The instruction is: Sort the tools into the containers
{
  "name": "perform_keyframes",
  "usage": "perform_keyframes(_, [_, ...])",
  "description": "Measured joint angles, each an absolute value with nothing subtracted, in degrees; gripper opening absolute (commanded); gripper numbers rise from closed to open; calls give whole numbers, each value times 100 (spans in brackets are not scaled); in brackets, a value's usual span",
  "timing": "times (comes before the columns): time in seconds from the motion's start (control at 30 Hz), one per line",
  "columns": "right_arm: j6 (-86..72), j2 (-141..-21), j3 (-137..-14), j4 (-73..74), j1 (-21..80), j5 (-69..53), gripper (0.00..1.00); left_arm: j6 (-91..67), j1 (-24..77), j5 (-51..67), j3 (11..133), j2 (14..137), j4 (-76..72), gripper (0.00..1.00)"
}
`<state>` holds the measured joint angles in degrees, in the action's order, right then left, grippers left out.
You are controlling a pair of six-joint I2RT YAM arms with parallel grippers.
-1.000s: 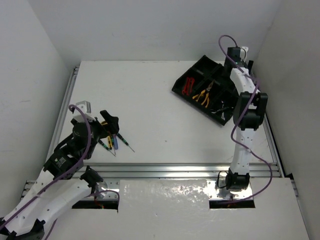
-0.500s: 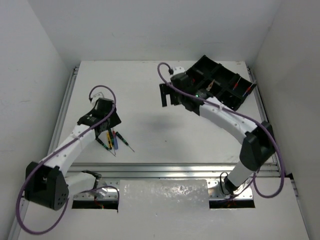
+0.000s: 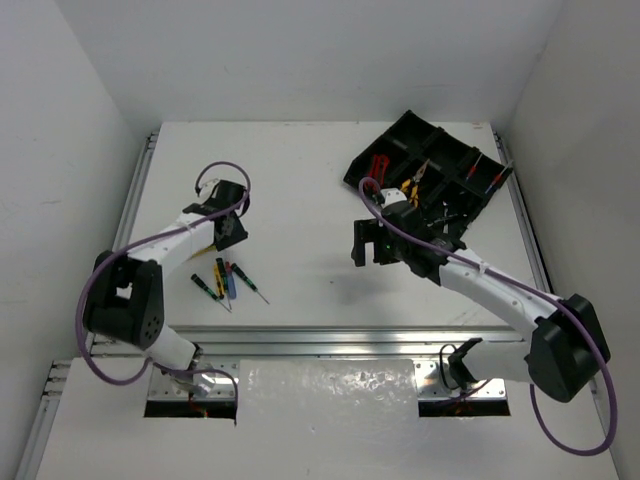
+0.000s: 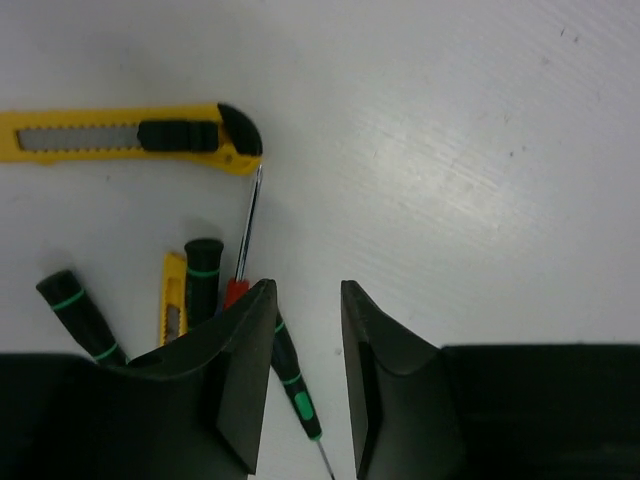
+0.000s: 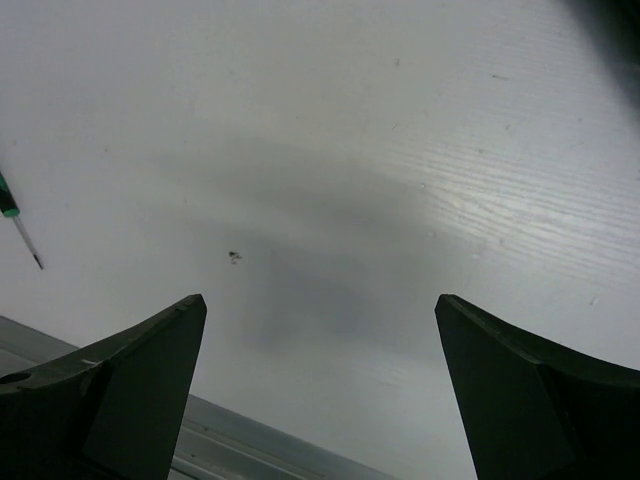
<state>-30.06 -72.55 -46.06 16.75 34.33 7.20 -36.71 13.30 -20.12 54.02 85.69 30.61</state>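
Several thin screwdrivers (image 3: pixel 228 280) lie in a cluster at the table's left. My left gripper (image 3: pixel 232 228) hovers just beyond them. Its wrist view shows the left gripper (image 4: pixel 308 288) open by a narrow gap, nothing gripped. A black-and-green screwdriver (image 4: pixel 292 375) lies on the table beside its left finger. A red-handled screwdriver (image 4: pixel 236 292), a black-and-green handle (image 4: pixel 203 275) and a yellow utility knife (image 4: pixel 120 138) lie ahead of it. The black tray (image 3: pixel 356 172) at the back right holds yellow pliers (image 3: pixel 410 185) and red pliers (image 3: pixel 378 168). My right gripper (image 3: pixel 368 242) hangs wide open over bare table (image 5: pixel 320 300).
A small yellow cutter (image 4: pixel 173 305) and another black-and-green handle (image 4: pixel 75 310) lie beside the screwdrivers. A screwdriver tip (image 5: pixel 15 220) shows at the left of the right wrist view. An aluminium rail (image 3: pixel 350 340) runs along the near table edge.
The left gripper has narrowed from wide open and moved down toward the tools. The right arm swung away from the tray toward the table's middle.
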Motion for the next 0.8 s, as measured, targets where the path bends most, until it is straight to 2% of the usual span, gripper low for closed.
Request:
perform_keyframes(0.27, [-3129,-7118,-4353,1625,3437,438,96,-3306,781,-1798,6165,9572,3210,34])
perform_keyframes(0.37, [-3148,-7067,-4331,1629,3437,384,95,-3181,635,-1649,6261,9671,3365,37])
perform_keyframes(0.8, [-3177,-6770,-4322,1627,3472,161,93,-2714,534,-1223,6508,10151,3680,36])
